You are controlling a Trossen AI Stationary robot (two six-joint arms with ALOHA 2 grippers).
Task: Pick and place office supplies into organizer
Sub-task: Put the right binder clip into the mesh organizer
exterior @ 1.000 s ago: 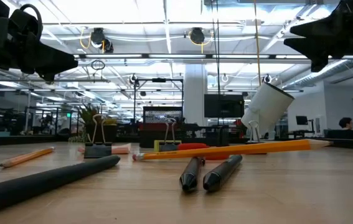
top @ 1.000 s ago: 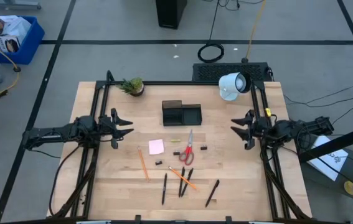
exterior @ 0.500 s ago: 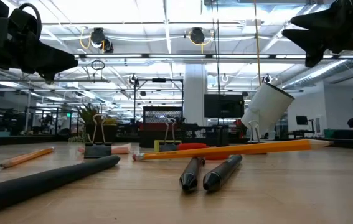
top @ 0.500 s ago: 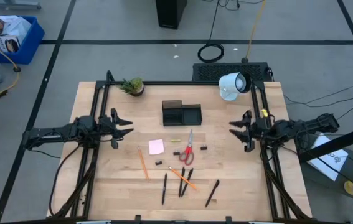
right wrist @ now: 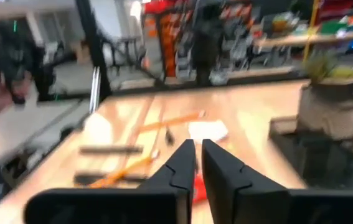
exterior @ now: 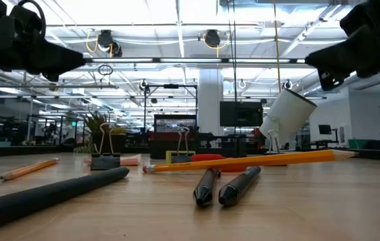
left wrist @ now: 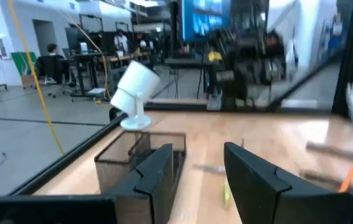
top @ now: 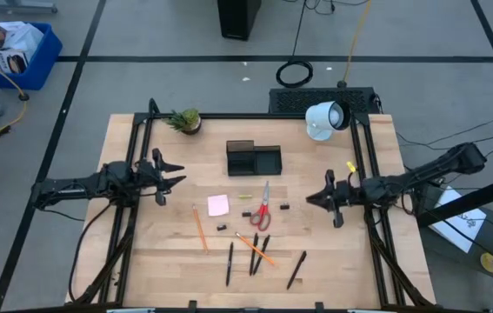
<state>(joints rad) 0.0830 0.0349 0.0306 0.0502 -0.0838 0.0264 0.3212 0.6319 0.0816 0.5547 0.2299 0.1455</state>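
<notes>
Scissors [top: 263,207] lie nearer the right gripper [top: 311,199] — its fingers nearly together, holding nothing — so it should open wide before descending; left gripper [top: 179,174] waits, half open.

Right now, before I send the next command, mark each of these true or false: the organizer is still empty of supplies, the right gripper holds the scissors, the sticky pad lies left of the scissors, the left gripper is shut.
1. No supplies show in the organizer: true, as far as the high view shows.
2. The right gripper holds the scissors: false; they lie on the table, apart from it.
3. The pink sticky pad lies left of the scissors in the high view: true.
4. The left gripper is shut: false; its fingers stand apart.
</notes>
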